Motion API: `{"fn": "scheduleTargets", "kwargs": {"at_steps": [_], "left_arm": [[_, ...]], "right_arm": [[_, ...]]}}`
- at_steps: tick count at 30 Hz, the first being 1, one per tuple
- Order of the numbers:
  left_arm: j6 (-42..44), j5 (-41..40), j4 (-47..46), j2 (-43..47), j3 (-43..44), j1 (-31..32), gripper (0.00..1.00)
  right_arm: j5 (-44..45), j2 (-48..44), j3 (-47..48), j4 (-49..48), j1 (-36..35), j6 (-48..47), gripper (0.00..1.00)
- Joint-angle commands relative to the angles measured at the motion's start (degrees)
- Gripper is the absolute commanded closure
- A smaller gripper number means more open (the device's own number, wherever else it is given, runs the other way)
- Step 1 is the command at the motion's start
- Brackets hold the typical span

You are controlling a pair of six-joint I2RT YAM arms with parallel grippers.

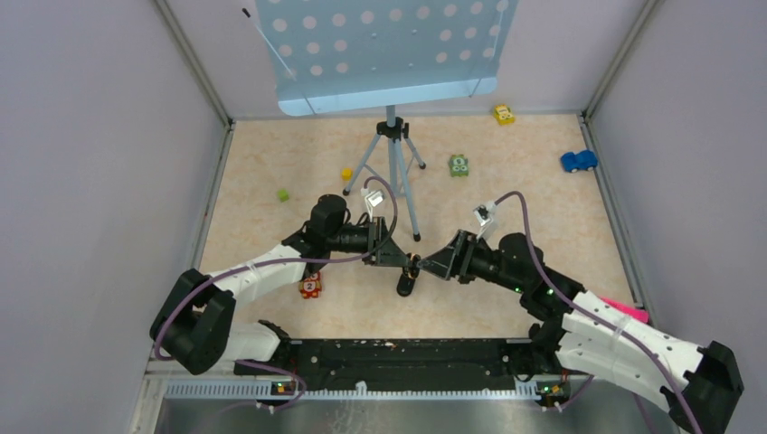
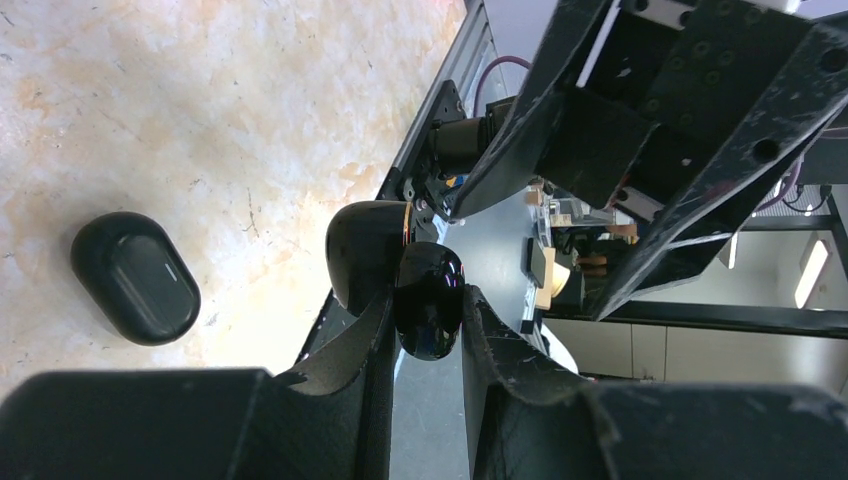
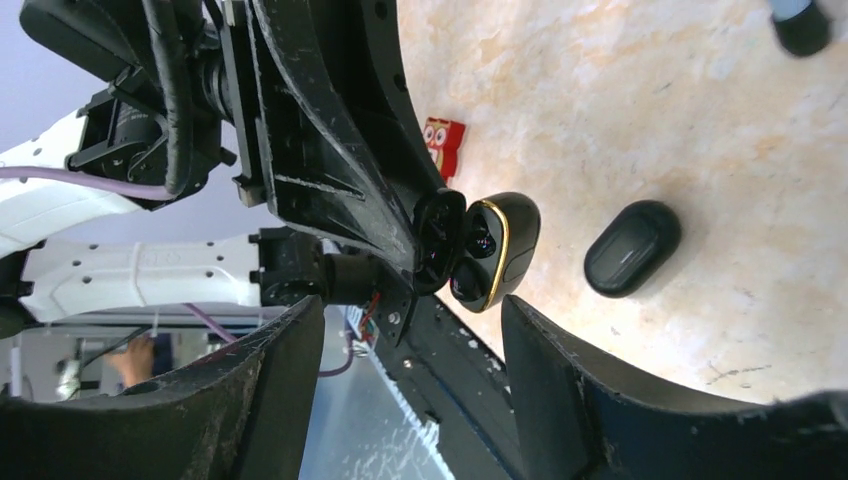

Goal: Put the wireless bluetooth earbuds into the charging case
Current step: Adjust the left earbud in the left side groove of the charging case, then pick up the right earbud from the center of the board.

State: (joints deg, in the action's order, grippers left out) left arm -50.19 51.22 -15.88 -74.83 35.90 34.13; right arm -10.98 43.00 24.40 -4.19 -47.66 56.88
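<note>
My left gripper point(image 2: 428, 295) is shut on the glossy black lid point(image 2: 430, 322) of the charging case point(image 3: 505, 250), holding it open above the table. The case body point(image 2: 365, 250) has a gold rim. Two dark rounded earbuds point(image 3: 478, 240) sit in its hollows, as far as I can tell. From above, the case point(image 1: 412, 266) hangs between the left gripper point(image 1: 403, 260) and the right gripper point(image 1: 432, 262). My right gripper point(image 3: 410, 305) is open, its fingers wide apart just short of the case and holding nothing.
A closed black oval pod point(image 1: 406, 287) point(image 2: 135, 278) point(image 3: 632, 248) lies on the table under the case. A red owl block point(image 1: 310, 287) sits by the left arm. A tripod point(image 1: 395, 172) carries a blue perforated panel point(image 1: 384, 54). Small toys point(image 1: 459, 165) and a blue car point(image 1: 579, 161) lie farther back.
</note>
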Motion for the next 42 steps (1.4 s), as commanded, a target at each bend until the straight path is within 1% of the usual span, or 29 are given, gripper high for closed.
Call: {"fn": "scheduleTargets", "kwargs": {"at_steps": [1, 2, 3, 5, 7, 8, 9, 12, 15, 17, 19, 20, 22, 23, 27, 29, 31, 36, 40, 42], "left_arm": [[1.3, 1.1, -2.2, 1.2, 1.1, 0.1, 1.00], [1.8, 1.2, -1.9, 1.4, 1.2, 0.1, 1.00], [2.4, 1.6, -1.4, 1.3, 1.3, 0.1, 1.00], [4.1, 5.1, -0.3, 0.2, 2.1, 0.1, 1.00], [6.8, 8.1, 2.8, -1.2, 3.1, 0.2, 1.00], [8.1, 7.7, 4.9, -1.3, 3.2, 0.1, 1.00], [8.9, 7.1, 6.4, -1.0, 3.0, 0.2, 1.00], [9.1, 5.5, 7.0, 0.1, 1.8, 0.1, 1.00], [6.8, 5.7, 5.1, 0.6, 1.1, 0.2, 1.00], [6.2, 6.1, 4.6, 0.9, 1.3, 0.2, 1.00], [6.5, 6.0, 4.8, 1.3, 1.5, 0.2, 1.00], [6.6, 6.0, 4.8, 1.4, 1.5, 0.2, 1.00], [6.8, 6.1, 4.7, 1.2, 1.4, 0.2, 1.00], [6.8, 6.1, 4.6, 1.1, 1.3, 0.2, 1.00], [7.4, 6.7, 3.3, 0.7, 0.8, 0.3, 1.00], [7.6, 7.7, 3.0, 0.1, 0.9, 0.3, 1.00], [7.9, 8.5, 3.0, -0.5, 1.1, 0.3, 1.00], [8.9, 8.5, 3.9, -0.3, 1.4, 0.3, 1.00], [9.0, 8.3, 3.8, -0.4, 1.3, 0.3, 1.00], [9.1, 8.5, 3.9, -0.6, 1.6, 0.3, 1.00]], "right_arm": [[5.3, -2.5, 6.8, 13.4, 1.1, -6.4, 0.36], [8.5, -2.5, 8.9, 19.3, 1.2, -7.2, 0.36], [13.7, -2.1, 11.0, 25.4, 1.3, -8.1, 0.36], [23.7, -0.9, 14.8, 36.1, 1.3, -9.1, 0.36], [31.4, 0.6, 15.8, 42.8, 1.8, -9.3, 0.36], [33.1, 1.6, 15.9, 44.6, 3.4, -8.8, 0.36], [32.9, 2.6, 15.9, 45.4, 5.3, -8.8, 0.36], [30.0, 6.2, 14.0, 43.7, 11.3, -9.5, 0.39], [28.0, 11.6, 12.1, 39.8, 17.1, -13.4, 0.41], [28.5, 15.6, 12.8, 39.0, 19.5, -15.4, 0.45], [28.1, 18.1, 12.9, 36.6, 20.8, -16.5, 0.53], [27.1, 19.0, 12.5, 34.1, 21.4, -16.6, 0.55], [24.7, 20.5, 11.6, 31.1, 22.7, -16.3, 0.56], [24.6, 21.0, 11.1, 30.2, 23.0, -15.6, 0.56], [25.0, 21.7, 8.2, 26.6, 23.4, -12.1, 0.63], [24.9, 21.7, 7.0, 25.2, 23.4, -10.5, 0.63], [24.7, 21.8, 6.0, 23.0, 23.4, -9.4, 0.61], [24.5, 22.6, 4.5, 19.0, 23.3, -8.2, 0.59], [25.4, 24.6, 4.6, 17.4, 23.4, -8.7, 0.60], [25.9, 25.6, 4.9, 17.0, 23.3, -9.0, 0.64]]}}
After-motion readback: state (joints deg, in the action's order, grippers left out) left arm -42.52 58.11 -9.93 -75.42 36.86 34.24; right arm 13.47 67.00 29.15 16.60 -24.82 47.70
